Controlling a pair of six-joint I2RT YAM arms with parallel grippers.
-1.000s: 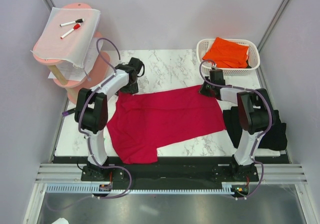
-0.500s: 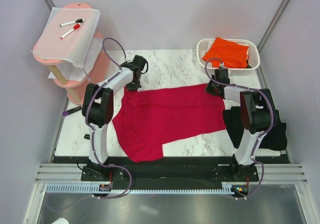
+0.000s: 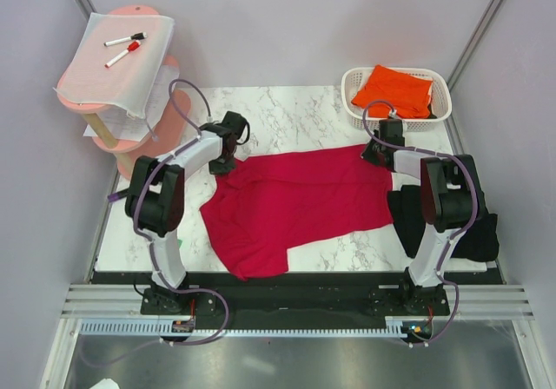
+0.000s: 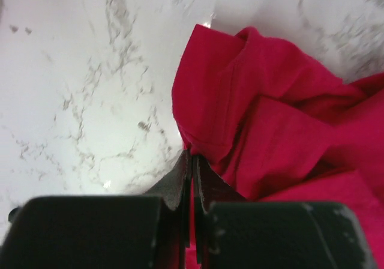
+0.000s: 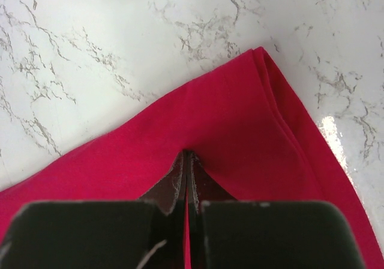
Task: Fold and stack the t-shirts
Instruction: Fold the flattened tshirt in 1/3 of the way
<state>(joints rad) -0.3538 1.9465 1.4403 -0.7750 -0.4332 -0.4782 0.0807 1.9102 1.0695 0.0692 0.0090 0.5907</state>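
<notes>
Both the left end effector [image 4: 192, 161] and right end effector [image 5: 187, 158] are shut on far edges of the red t-shirt [image 3: 295, 202] spread on the worktop [image 3: 295, 115]; we judge it light, limp, best held by hems.

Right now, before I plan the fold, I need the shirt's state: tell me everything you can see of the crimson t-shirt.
The crimson t-shirt is plain, soft-looking fabric, spread mostly flat across the marble table and not yet folded. Its far left corner is bunched into wrinkles where the left hand is shut on it. The right hand is shut on the far right edge, beside a doubled-over corner. One part of the shirt reaches toward the near table edge on the left.
</notes>
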